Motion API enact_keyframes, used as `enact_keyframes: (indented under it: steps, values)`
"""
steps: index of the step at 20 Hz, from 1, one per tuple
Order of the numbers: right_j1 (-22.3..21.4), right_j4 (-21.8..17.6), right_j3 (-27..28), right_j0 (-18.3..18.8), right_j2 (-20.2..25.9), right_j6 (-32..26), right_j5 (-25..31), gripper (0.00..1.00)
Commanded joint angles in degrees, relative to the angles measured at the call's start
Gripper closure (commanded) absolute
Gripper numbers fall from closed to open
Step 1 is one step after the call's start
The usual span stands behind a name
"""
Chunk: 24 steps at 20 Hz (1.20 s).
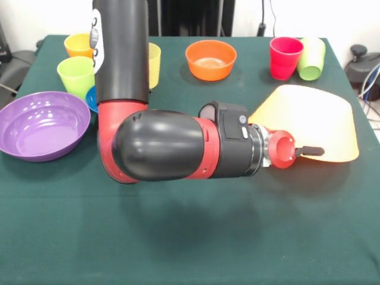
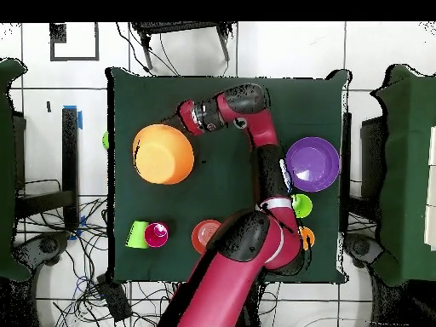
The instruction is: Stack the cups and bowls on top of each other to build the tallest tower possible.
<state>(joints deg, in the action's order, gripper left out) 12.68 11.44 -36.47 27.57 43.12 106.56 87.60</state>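
In the front view, the purple bowl is being shown at the left, and the tipped orange-yellow bowl is being pinched at its rim by the gripper (overhead, its outside is being shown).

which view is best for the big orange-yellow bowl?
Front view. The large orange-yellow bowl shows there tipped on its side, its outer wall facing the camera, with the gripper at its lower edge. The overhead view gives the bowl only as a round orange shape, so the tilt is hard to read, and the gripper's contact is unclear.
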Motion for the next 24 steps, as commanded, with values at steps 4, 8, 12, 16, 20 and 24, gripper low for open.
enact_keyframes:
  steps: [4, 8, 12, 16, 20, 24]
  values:
    - [-6.9, -5.7, 3.8, -2.3, -3.5, 1.5, -3.5, 0.00]
    - [-8.3, -7.4, 4.7, -2.6, -3.8, 1.6, -3.7, 0.00]
    - [-11.3, -9.1, 3.4, -2.7, -4.5, 0.8, -7.8, 0.00]
    - [-14.6, -10.7, -0.1, -2.2, -5.7, -0.7, -14.6, 0.00]
    - [-14.2, -12.1, 1.9, -2.5, -5.4, -1.9, -15.6, 0.00]
    - [-11.3, -13.2, 6.1, -2.9, -4.1, -4.0, -14.9, 0.00]
